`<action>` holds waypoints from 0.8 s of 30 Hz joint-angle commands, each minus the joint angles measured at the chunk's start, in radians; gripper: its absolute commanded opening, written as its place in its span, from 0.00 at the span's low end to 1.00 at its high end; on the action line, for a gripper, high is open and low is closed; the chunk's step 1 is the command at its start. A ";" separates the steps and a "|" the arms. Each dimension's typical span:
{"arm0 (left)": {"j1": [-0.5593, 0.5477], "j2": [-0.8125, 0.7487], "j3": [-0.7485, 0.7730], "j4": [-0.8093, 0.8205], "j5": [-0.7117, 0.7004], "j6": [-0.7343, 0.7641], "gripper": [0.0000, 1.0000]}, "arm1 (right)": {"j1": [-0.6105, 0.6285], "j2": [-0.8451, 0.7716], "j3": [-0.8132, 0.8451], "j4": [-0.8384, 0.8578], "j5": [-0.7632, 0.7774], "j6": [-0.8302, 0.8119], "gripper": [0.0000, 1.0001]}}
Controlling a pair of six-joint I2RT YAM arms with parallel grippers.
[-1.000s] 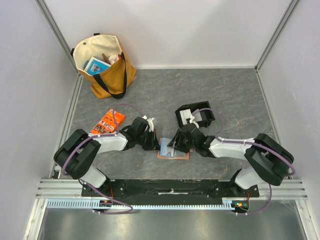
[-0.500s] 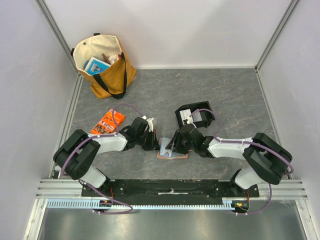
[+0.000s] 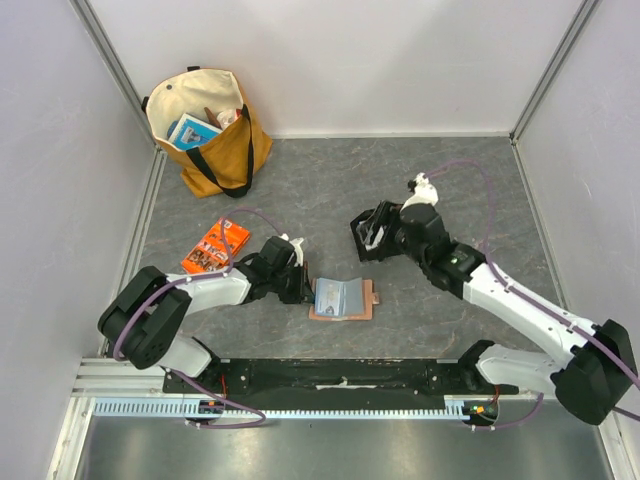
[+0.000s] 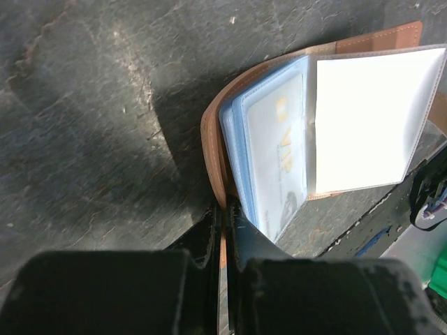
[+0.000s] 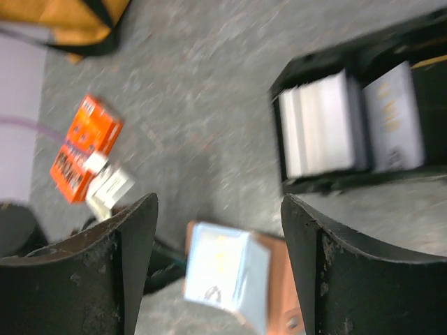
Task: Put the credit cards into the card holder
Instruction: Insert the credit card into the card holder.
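Grey stone-patterned table (image 3: 300,190), enclosed by white walls (image 3: 400,60). A yellow and cream tote bag (image 3: 215,150) stands in the far left corner, with a blue-and-white booklet (image 3: 190,130) inside.

The black tray (image 5: 335,59) sits right of centre and has two compartments. One holds a stack of white credit cards (image 5: 321,132); the other holds a pale card on edge.

The card holder (image 3: 342,298) lies open near the front edge, with a printed card visible behind a blue sleeve. The left gripper (image 4: 225,216) is clamped on its left edge.

The right gripper (image 5: 218,209) is above the tray, jaws wide and empty.

An orange packet (image 3: 215,246) lies at left.
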 commanded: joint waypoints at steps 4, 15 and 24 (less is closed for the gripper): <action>-0.004 -0.032 -0.010 -0.105 -0.052 0.047 0.02 | -0.166 0.121 0.156 -0.119 -0.008 -0.189 0.82; -0.004 -0.036 -0.006 -0.113 -0.052 0.052 0.02 | -0.364 0.377 0.222 -0.046 -0.306 -0.283 0.86; -0.004 -0.035 0.007 -0.119 -0.047 0.049 0.02 | -0.398 0.504 0.274 0.030 -0.421 -0.268 0.87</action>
